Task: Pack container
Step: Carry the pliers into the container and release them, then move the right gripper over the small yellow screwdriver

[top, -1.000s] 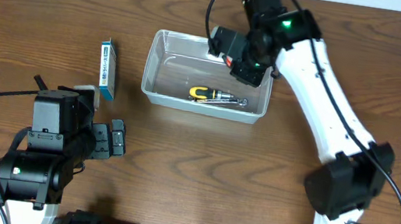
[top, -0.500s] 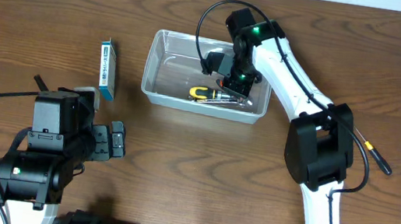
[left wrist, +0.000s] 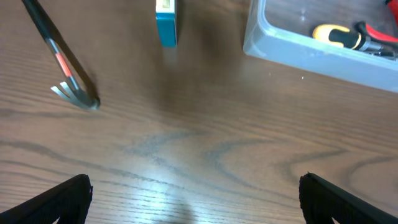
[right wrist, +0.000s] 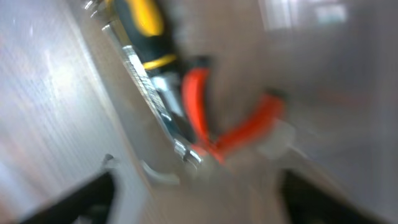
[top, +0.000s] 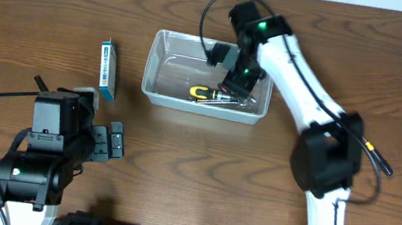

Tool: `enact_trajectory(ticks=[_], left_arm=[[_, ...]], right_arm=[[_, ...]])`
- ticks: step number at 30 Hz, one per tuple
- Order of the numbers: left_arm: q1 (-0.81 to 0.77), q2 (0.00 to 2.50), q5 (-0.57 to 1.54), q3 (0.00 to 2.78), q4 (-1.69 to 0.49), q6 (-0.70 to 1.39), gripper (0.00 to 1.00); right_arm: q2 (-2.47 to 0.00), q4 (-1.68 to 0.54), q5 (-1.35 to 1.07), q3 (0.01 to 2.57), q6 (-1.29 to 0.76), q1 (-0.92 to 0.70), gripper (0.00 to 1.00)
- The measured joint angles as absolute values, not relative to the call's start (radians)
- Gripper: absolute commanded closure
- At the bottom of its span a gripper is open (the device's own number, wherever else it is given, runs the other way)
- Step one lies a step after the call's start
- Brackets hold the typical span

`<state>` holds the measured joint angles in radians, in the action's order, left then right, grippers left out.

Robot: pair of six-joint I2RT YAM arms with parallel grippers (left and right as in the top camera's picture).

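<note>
The clear container (top: 156,84) stands at the table's middle back. In it lie a yellow-and-black handled tool (top: 204,93) and red-handled pliers (right wrist: 236,127), next to a metal wrench (right wrist: 155,93). My right gripper (top: 239,80) hangs over the container's right half, jaws open, with nothing between its fingers (right wrist: 81,199); the pliers lie just ahead of them in the blurred right wrist view. My left gripper (top: 114,141) rests open at the front left over bare table, well short of the container (left wrist: 311,46).
A small blue-and-white box (top: 108,69) stands left of the container. A small black hand rake with a red stripe (left wrist: 62,62) lies on the table at the left. A screwdriver lies on the table at the right.
My right gripper dropped into the container and opened from shut. The red-handled pliers it carried now lie beside the yellow-handled tool. The left arm has not moved.
</note>
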<state>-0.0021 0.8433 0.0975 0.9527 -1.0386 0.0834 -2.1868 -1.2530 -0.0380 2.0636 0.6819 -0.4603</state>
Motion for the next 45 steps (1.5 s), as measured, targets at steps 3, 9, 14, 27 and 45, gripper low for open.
enact_trajectory(ticks=[3, 9, 14, 27, 45], left_arm=[[-0.002, 0.844, 0.093, 1.007, -1.047, 0.077, 0.02], [-0.002, 0.841, 0.082, 1.15, -1.097, 0.044, 0.02], [-0.002, 0.841, 0.078, 1.164, -1.15, 0.025, 0.02], [-0.002, 0.847, 0.095, 1.164, -1.152, 0.002, 0.02], [-0.002, 0.847, 0.136, 1.164, -1.153, 0.0, 0.02]], right_arm=[[-2.02, -1.273, 0.017, 2.091, 0.611, -0.429, 0.01], [-1.673, -1.47, 0.037, 2.152, 0.416, -0.153, 0.01], [-1.581, -1.652, -0.036, 2.151, 0.282, 0.123, 0.01], [-1.233, -1.694, -0.171, 1.812, 0.119, 0.303, 0.01], [-1.414, -1.422, 0.02, 1.491, 0.332, 0.303, 0.01]])
